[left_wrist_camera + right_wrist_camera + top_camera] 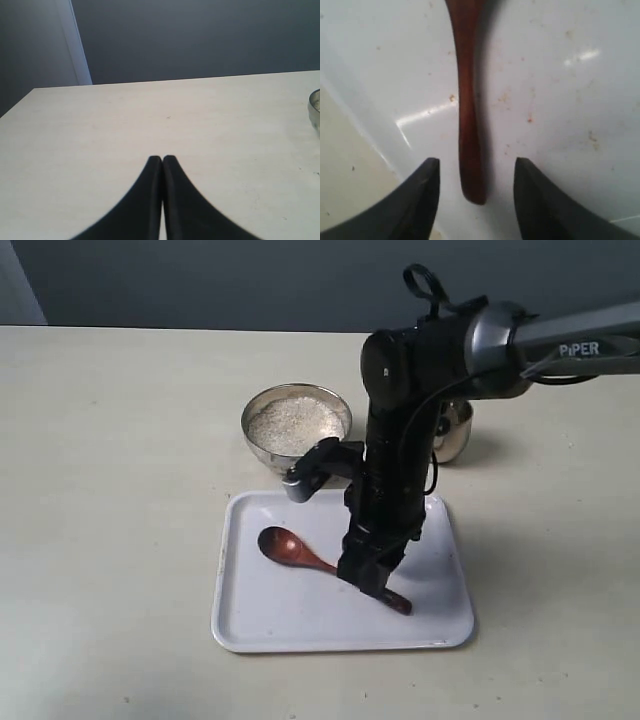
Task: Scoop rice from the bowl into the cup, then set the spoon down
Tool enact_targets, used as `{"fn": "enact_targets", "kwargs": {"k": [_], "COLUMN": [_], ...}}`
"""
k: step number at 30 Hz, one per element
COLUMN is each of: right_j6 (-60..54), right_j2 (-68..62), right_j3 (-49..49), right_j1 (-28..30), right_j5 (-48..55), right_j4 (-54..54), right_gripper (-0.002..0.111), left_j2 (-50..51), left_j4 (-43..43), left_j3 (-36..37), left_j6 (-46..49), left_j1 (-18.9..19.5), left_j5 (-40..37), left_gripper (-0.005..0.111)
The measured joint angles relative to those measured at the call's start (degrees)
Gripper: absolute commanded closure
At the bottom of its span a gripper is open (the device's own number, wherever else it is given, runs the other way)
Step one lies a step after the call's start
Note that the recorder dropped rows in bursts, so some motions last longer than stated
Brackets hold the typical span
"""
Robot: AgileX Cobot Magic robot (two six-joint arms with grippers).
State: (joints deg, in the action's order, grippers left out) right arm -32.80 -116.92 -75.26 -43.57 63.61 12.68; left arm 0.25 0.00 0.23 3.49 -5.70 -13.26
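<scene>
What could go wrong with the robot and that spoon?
If the right arm's open fingers close here, they hold only the tail end of the spoon handle, so it may tip or slip when lifted. The handle lies flat on the white tray, so the fingers might scrape the tray.

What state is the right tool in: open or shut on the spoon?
Open. The right tool has its fingers apart either side of the spoon handle, white tray showing in both gaps.
</scene>
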Motion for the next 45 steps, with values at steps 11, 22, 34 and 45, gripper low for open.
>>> {"fn": "enact_targets", "kwargs": {"k": [11, 22, 34, 45], "right_j6": [4.69, 7.13, 10.62, 14.64], "right_j2": [11.02, 28.39, 43.44, 47.68], "right_j3": [0.09, 0.12, 0.12, 0.12], "right_j1": [0.00, 11.80, 25.74, 26.77], "right_j5": [-14.56, -25.12, -20.10, -19.15], "right_j4": [1.47, 2.75, 2.49, 1.00], "right_gripper": [0.108, 0.108, 0.108, 0.108], "left_j2": [0.00, 0.00, 0.00, 0.00], "left_j4": [0.00, 0.00, 0.00, 0.00], "left_j3": [0.00, 0.00, 0.00, 0.00], "left_j6": [0.00, 0.00, 0.00, 0.00], "left_j1": [0.00, 0.00, 0.00, 0.00], "left_j5": [0.00, 0.00, 0.00, 0.00], "left_gripper": [0.106, 0.106, 0.106, 0.106]}}
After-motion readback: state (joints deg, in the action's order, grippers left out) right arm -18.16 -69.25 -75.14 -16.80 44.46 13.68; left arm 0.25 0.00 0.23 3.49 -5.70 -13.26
